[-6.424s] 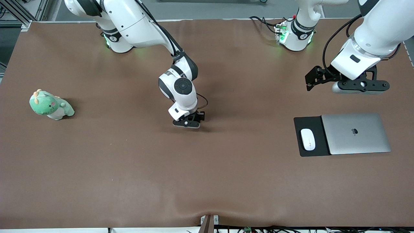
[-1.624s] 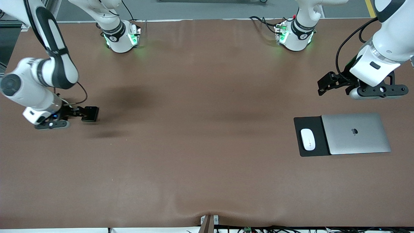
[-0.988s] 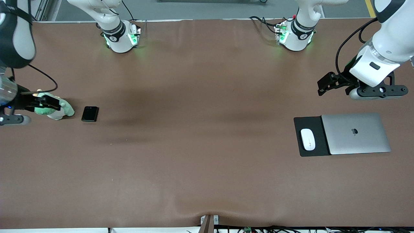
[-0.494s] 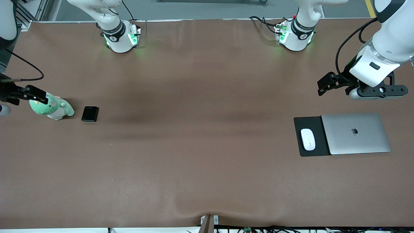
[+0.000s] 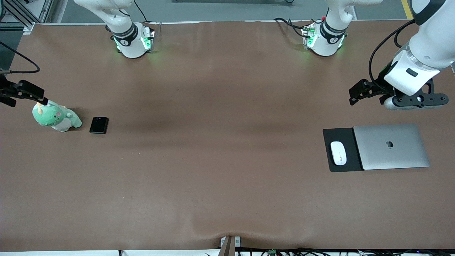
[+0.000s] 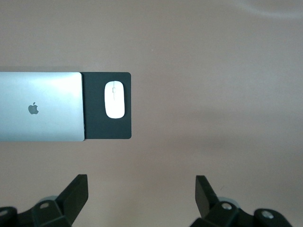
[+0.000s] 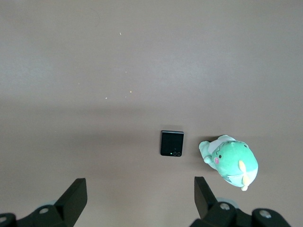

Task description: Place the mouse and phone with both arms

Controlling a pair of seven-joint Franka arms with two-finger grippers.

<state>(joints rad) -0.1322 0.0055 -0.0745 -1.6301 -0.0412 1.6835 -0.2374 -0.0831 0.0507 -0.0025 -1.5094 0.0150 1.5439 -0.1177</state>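
The phone point(image 5: 98, 125) lay on the table point(image 5: 220, 149) beside a green plush toy point(image 5: 56, 116) at the right arm's end; the right claw point(image 7: 137, 198) hung wide open and empty above both. The mouse point(image 5: 338, 153) sat on a black mat point(image 5: 350, 167) (laptop point(image 5: 391, 146) alongside), nearer the camera than the left claw point(image 6: 142, 198), which hovered spread and empty.

From my console, the phone point(image 5: 98, 125) lies flat on the table point(image 5: 220, 142) at the right arm's end, just beside the toy dinosaur point(image 5: 56, 116), which sits at its nine o'clock in the front view. At the left arm's end the mouse point(image 5: 338, 153) rests on the mat point(image 5: 341, 167), and the laptop point(image 5: 391, 146) overlaps the mat's edge at the mouse's three o'clock. The two groups lie well apart.
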